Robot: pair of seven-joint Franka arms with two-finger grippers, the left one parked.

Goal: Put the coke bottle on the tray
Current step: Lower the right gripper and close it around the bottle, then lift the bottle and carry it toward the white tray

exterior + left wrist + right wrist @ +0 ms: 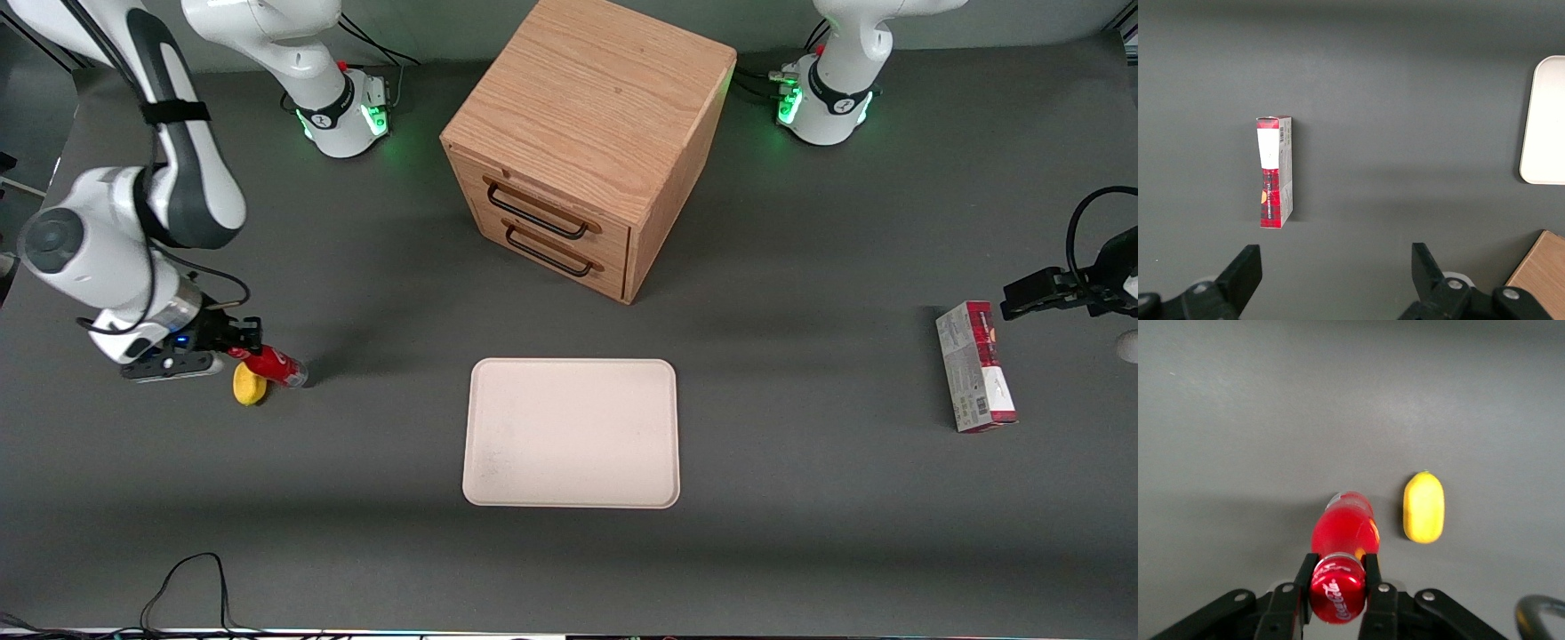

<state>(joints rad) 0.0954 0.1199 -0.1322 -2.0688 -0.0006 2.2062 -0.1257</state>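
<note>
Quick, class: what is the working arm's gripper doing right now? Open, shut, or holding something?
Gripper: shut on the coke bottle at its cap end, beside the lemon, toward the working arm's end of the table.

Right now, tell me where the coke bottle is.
The coke bottle hangs above the table toward the working arm's end, beside the lemon, its cap clamped in the gripper, well apart from the tray.

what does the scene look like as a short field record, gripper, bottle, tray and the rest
gripper: right arm's gripper at the working arm's end of the table, shut on the cap end
bottle: small red coke bottle, hanging tilted, in the grip
tray: large flat cream-white tray, nothing on it
lemon: yellow lemon-like lump beside the bottle
cabinet: wooden drawer cabinet
carton: red-and-grey carton toward the parked arm's end
</note>
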